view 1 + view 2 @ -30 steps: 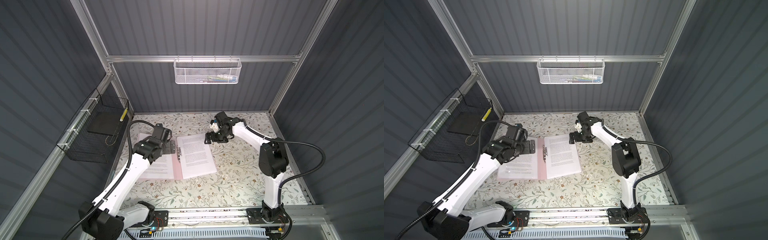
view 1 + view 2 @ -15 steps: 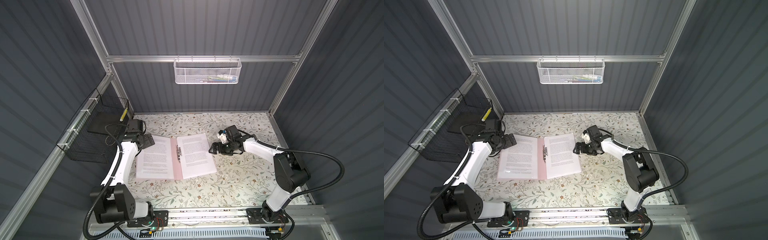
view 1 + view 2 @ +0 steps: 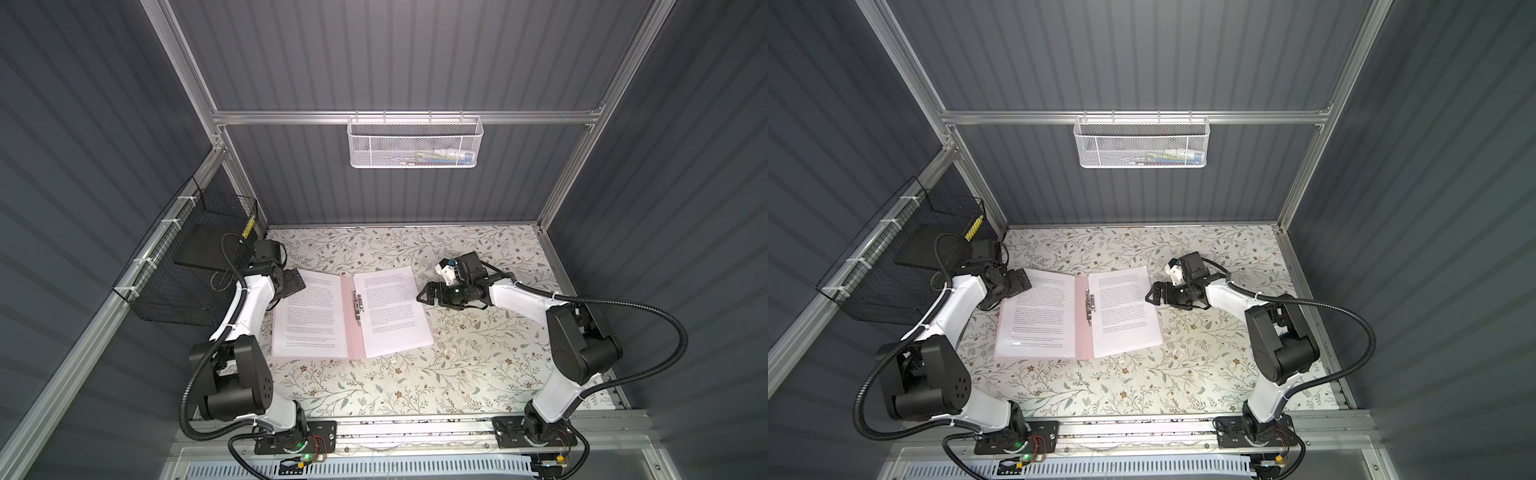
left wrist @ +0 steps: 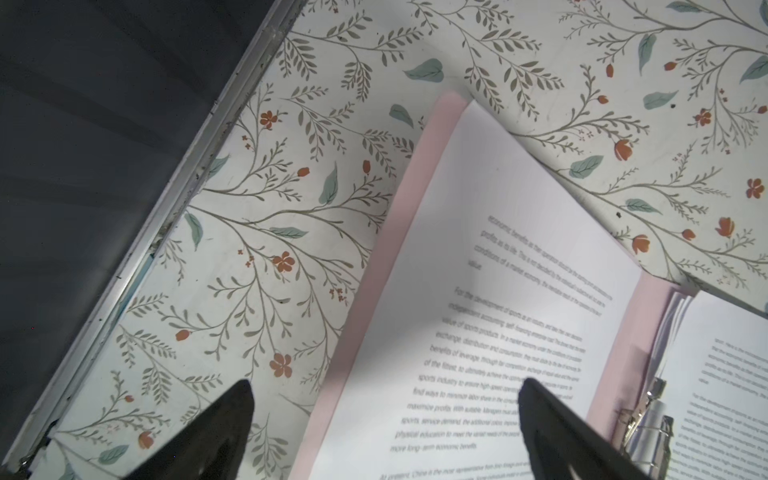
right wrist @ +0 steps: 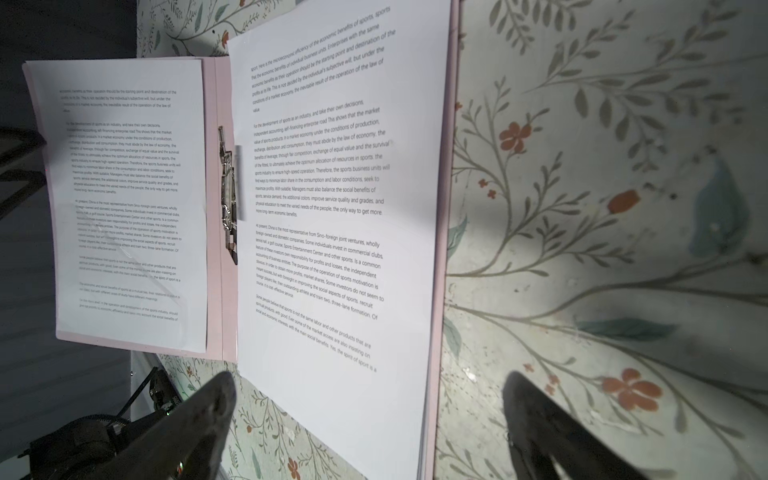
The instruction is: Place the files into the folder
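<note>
Hovering left tool [image 3: 298, 280] and right tool [image 3: 424, 293] wide, empty, flanking my open pale pink folder [image 3: 348, 332] of white printed sheets [image 3: 390, 316].

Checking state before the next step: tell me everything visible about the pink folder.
The folder is thin, pale pink and card-like. It lies open and flat on the floral table, its spine running away from the robot. A small silver metal clip sits beside the spine. Printed white sheets cover both leaves, so pink shows only at the spine and edges. The left gripper is at its far left corner and the right gripper beside its right edge. Both are open, and neither holds it.
</note>
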You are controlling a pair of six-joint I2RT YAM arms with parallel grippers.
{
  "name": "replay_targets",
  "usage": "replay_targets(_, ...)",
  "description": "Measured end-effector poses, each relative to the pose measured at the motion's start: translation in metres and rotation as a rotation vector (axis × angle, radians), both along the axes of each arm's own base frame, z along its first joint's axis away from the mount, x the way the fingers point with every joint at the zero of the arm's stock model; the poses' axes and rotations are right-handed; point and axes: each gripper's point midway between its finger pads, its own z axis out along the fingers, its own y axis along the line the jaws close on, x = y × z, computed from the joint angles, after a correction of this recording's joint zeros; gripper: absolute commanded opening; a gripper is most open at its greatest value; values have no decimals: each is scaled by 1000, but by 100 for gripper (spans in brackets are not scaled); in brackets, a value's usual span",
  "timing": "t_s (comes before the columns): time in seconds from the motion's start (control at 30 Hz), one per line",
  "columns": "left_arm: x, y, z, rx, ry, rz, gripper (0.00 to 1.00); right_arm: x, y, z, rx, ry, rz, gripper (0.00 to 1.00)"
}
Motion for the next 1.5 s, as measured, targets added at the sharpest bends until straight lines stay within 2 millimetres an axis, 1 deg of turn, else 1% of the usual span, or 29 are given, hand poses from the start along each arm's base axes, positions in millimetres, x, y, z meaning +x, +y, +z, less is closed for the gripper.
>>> replay_targets(0.07, 1, -5, -9, -30, 10, -13, 100, 2, 0, 1, 9, -2, -7, 99)
replay_targets(0.17, -2, -12, -22, -67, 36, -34, 100, 5, 1, 2, 22, -3, -18, 99)
replay_targets(0.3, -1, -17, -27, -95, 42, -52, 100, 8, 0, 1, 40, -4, -41, 99)
replay_targets(0.4, -2, -24, -30, -130, 41, -69, 100, 8, -5, -4, 45, 8, -70, 99)
replay_targets(0.47, -3, -30, -33, -160, 43, -83, 100, 9, -11, -9, 49, 20, -97, 99)
replay_targets(0.57, -8, -42, -39, -204, 52, -110, 100, 10, -26, -20, 42, 40, -150, 99)
replay_targets(0.63, -11, -53, -41, -227, 56, -135, 100, 9, -41, -28, 29, 52, -198, 99)
replay_targets(0.7, -12, -65, -41, -246, 54, -163, 100, 5, -59, -31, 14, 57, -257, 99)
replay_targets(0.77, -10, -78, -39, -257, 45, -194, 100, 4, -75, -26, -1, 38, -309, 99)
replay_targets(0.87, -5, -105, -36, -281, 25, -259, 100, 9, -91, -7, -29, -37, -370, 99)
replay_targets(1.0, 1, -138, -38, -317, 30, -338, 100, 14, -99, 23, -32, -132, -406, 99)
replay_targets(1.1, 10, -159, -44, -337, 42, -386, 100, 13, -103, 37, -34, -174, -414, 99)
replay_targets(1.2, 17, -178, -49, -353, 60, -426, 100, 9, -104, 43, -37, -196, -408, 99)
replay_targets(1.33, 20, -201, -50, -375, 65, -482, 100, 7, -101, 43, -33, -197, -386, 99)
replay_targets(1.43, 21, -219, -49, -398, 70, -524, 100, 3, -93, 41, -29, -189, -352, 99)
replay_targets(1.5, 23, -232, -51, -412, 73, -554, 100, 0, -84, 37, -23, -177, -315, 99)
